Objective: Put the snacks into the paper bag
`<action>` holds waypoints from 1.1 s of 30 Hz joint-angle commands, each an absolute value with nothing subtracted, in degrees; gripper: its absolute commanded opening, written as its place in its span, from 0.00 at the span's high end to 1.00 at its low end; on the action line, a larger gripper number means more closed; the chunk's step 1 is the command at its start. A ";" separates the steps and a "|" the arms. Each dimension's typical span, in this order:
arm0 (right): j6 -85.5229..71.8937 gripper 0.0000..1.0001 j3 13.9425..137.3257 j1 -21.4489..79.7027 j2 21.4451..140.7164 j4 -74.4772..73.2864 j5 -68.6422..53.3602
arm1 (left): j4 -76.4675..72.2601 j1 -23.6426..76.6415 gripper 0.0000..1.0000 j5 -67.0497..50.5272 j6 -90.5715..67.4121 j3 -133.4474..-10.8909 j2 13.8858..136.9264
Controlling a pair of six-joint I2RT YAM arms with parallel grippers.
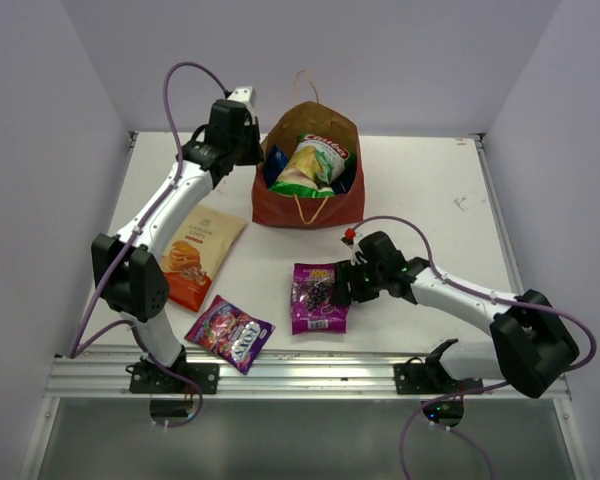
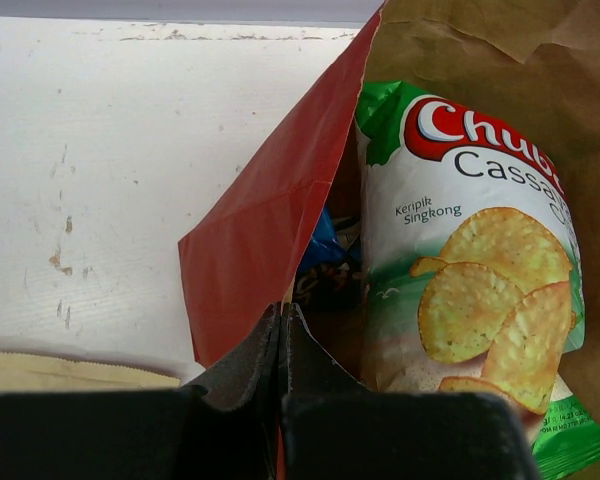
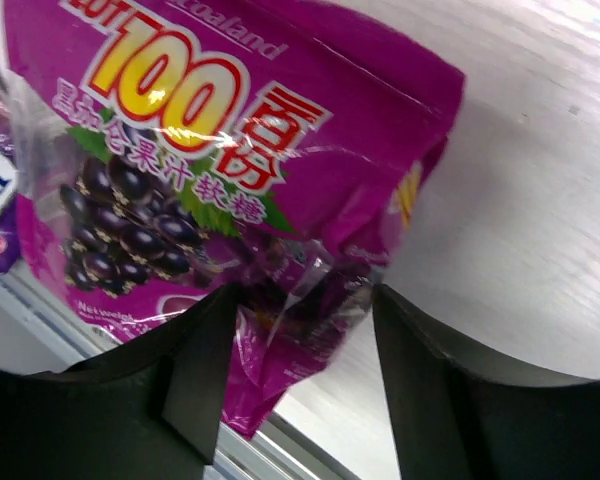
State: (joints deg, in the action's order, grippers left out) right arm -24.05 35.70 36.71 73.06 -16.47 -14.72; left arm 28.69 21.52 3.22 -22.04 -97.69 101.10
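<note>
Purple foil candy packet [image 1: 318, 297], lower centre: light, crinkly, slippery; take by its flat edge, where right tool [image 3: 302, 300] stands parted astride it; left tool [image 2: 280, 312] pinches paper bag [image 2: 260, 240] rim.

Light: bright, even
Shadows: faint, beside the paper bag [image 1: 310, 205]
Glare: on the purple candy pack [image 3: 170, 130]
Focus: right-wrist view soft

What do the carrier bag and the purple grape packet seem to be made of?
The paper bag: probably matte reddish-brown paper, with sharp creases and a tan inside. The purple grape packet: glossy plastic film, it seems, with bright glare and fine wrinkles.
</note>
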 commanded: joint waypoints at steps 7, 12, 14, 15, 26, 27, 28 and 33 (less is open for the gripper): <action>-21.63 1.00 37.88 36.74 75.77 -16.15 -17.67 | 28.65 21.62 1.00 2.81 -23.03 -96.85 99.14; -17.67 1.00 43.84 36.74 67.88 -30.12 -11.27 | 28.13 21.62 1.00 2.99 -22.76 -96.42 98.97; -17.05 1.00 49.44 36.74 64.97 -38.21 -7.58 | 27.51 21.62 1.00 2.99 -22.94 -95.89 98.79; -17.05 1.00 52.09 36.83 63.73 -40.58 -4.08 | 27.34 21.62 1.00 2.90 -22.94 -95.71 98.79; -7.13 1.00 104.01 36.74 75.47 -63.64 19.59 | 24.87 21.62 1.00 4.66 -23.38 -95.01 97.56; -6.16 1.00 105.80 36.74 76.54 -63.02 20.56 | 24.70 21.62 1.00 4.92 -23.38 -95.10 97.38; -5.11 1.00 107.21 36.74 77.77 -60.32 21.18 | 24.70 21.62 1.00 5.01 -23.47 -95.10 97.30; -0.44 1.00 109.86 36.56 84.45 -47.31 19.96 | 24.26 21.62 1.00 5.10 -23.99 -95.10 97.03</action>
